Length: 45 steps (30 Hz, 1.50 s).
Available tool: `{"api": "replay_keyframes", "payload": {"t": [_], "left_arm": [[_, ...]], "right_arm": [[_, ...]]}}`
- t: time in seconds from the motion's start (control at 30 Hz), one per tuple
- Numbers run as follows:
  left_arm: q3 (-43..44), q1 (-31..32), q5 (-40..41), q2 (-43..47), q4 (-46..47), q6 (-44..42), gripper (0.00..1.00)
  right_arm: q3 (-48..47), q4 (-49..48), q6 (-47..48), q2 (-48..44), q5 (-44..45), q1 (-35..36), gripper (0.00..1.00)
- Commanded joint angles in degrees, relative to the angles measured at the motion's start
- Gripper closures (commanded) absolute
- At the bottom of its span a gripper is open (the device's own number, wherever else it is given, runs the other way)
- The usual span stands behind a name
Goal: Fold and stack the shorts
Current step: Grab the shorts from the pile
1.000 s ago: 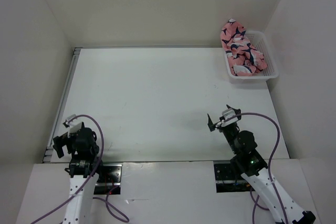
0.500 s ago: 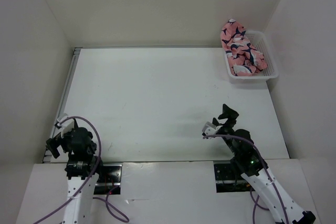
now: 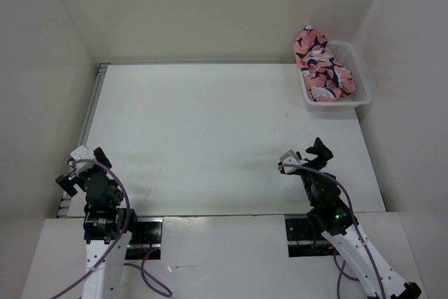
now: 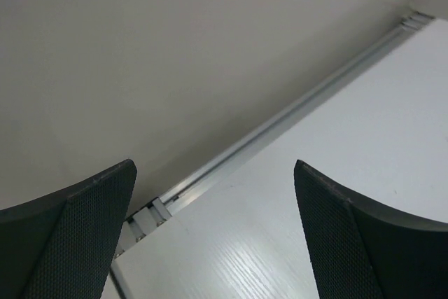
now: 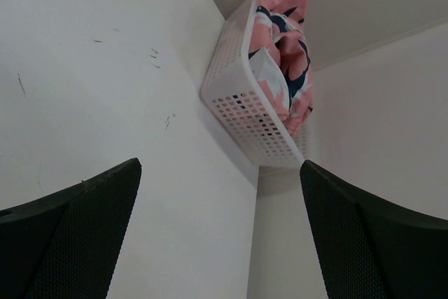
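Note:
The shorts [image 3: 320,65], salmon-pink with a navy-and-white print, lie bunched in the white mesh basket [image 3: 358,100] at the table's far right corner. In the right wrist view the shorts [image 5: 283,47] spill over the rim of the basket [image 5: 245,113], far ahead of the fingers. My right gripper [image 3: 305,155] hovers low near the front right, open and empty, pointing toward the basket. At the front left corner my left gripper [image 3: 81,166] is open too, with nothing between its fingers, facing the table's left edge.
An aluminium rail [image 4: 280,127] runs along the table's left edge below the left wall. Beige walls enclose the white table [image 3: 210,131] on the left, back and right. Small dark marks [image 5: 152,52] dot the tabletop near the basket.
The left gripper has risen near the table's left edge. The right gripper has rotated and shifted slightly right, now facing the basket. The shorts have not moved.

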<state>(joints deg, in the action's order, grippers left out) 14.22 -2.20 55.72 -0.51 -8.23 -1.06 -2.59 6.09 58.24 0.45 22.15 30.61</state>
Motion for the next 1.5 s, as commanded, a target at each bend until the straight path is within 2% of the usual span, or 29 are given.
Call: {"api": "replay_keyframes", "payload": {"t": [0.0,0.07,0.1,0.13,0.2,0.4,0.47,0.63,0.67,0.77,0.8,0.87,1.03,1.07,1.1,1.13,1.17,1.2,1.23,1.27,1.3,1.33,1.37,1.4,1.43,1.47], "left_arm": [[-0.7,-0.1,-10.2,0.8,-5.1,1.1,0.0],[-0.7,-0.1,-15.1,0.8,-9.7,1.1,0.0],[-0.7,-0.1,-17.8,0.8,-14.8,1.1,0.0],[-0.7,-0.1,-24.4,0.8,-17.7,1.1,0.0],[1.1,-0.1,-28.5,0.8,-24.1,1.1,0.0],[4.1,-0.1,-26.2,0.8,-26.6,1.1,0.0],[4.1,-0.1,-27.7,0.8,-29.3,1.1,0.0],[-0.3,-0.1,-31.8,0.8,-34.2,1.1,0.0],[-1.4,-0.1,-29.0,0.8,-31.0,1.1,0.0],[-5.4,-0.1,-25.1,0.8,-23.6,1.1,0.0],[-6.3,-0.1,-21.2,0.8,-21.8,1.1,0.0],[-8.5,-0.1,-17.2,0.8,-16.7,1.1,0.0],[-7.6,-0.6,-12.3,0.8,-7.1,1.1,0.0],[-5.6,-0.6,-13.3,0.3,-5.1,1.1,0.0],[-1.1,-0.6,-14.8,0.3,-4.5,1.1,0.0],[1.3,-0.6,-18.4,-2.1,-3.7,1.1,0.0],[3.7,-0.6,-20.0,-4.0,-3.0,1.1,0.0],[6.1,-0.6,-21.1,-6.8,-2.2,1.1,0.0],[11.7,-0.6,-23.2,-14.4,-2.2,1.1,0.0],[15.1,-0.6,-24.1,-19.0,-2.9,1.1,0.0],[18.7,-0.6,-24.6,-28.8,-2.9,1.1,0.0],[26.8,-0.6,-26.4,-33.8,-5.4,1.1,0.0],[31.3,-0.6,-27.9,-38.7,-7.1,1.1,0.0],[35.5,-0.6,-29.7,-48.3,-11.2,1.1,0.0],[39.5,-0.6,-33.5,-53.0,-13.1,1.1,0.0],[47.1,0.0,-35.1,-61.4,-14.7,1.1,0.0]], "right_arm": [[-3.8,-0.2,-6.1,-0.4,5.3,0.3,0.01],[-5.4,1.0,-9.4,-0.4,6.6,0.3,0.01],[-5.9,3.3,-10.7,-0.4,7.1,0.3,0.01],[-6.5,4.8,-13.2,-0.4,7.9,0.3,0.01],[-7.1,6.4,-15.4,-0.4,9.0,0.3,0.01],[-7.6,5.6,-19.0,0.3,10.2,0.3,0.01],[-7.6,4.8,-19.6,1.7,9.4,0.3,0.01],[-6.7,3.5,-14.1,-0.7,8.5,0.3,0.01],[-6.7,2.7,-13.3,0.2,7.8,0.3,0.01],[-7.3,5.0,-2.9,-0.6,2.7,0.3,0.01],[-5.3,1.6,2.1,-0.6,3.6,0.3,0.01],[-3.8,-9.5,6.2,-0.6,4.1,0.3,0.01],[-9.9,-10.2,4.4,2.4,-7.7,0.3,0.01],[-11.5,-12.0,3.2,4.7,-8.3,0.3,0.01],[-16.7,-12.0,1.3,12.0,-8.3,0.3,0.01],[-20.2,-12.0,-4.3,16.7,-7.0,0.3,0.01],[-29.0,-10.8,-8.1,27.6,-6.0,0.3,0.01],[-34.0,-8.6,-12.1,33.2,-5.2,0.3,0.01],[-39.1,-5.8,-18.3,38.5,-5.7,-0.2,0.01],[-47.2,-3.4,-20.2,43.1,-6.4,-0.2,0.01],[-49.7,-2.2,-22.4,49.8,-6.4,-0.2,0.01],[-51.3,-3.0,-25.3,52.0,-6.4,-0.2,0.01],[-53.2,-3.9,-26.3,53.7,-6.4,-0.2,0.01],[-54.1,-4.6,-27.5,56.9,-7.6,-1.6,0.01],[-55.4,-4.6,-29.1,59.0,-9.1,-2.7,0.01],[-60.6,-2.7,-34.8,61.8,-9.9,-3.9,0.01]]}}
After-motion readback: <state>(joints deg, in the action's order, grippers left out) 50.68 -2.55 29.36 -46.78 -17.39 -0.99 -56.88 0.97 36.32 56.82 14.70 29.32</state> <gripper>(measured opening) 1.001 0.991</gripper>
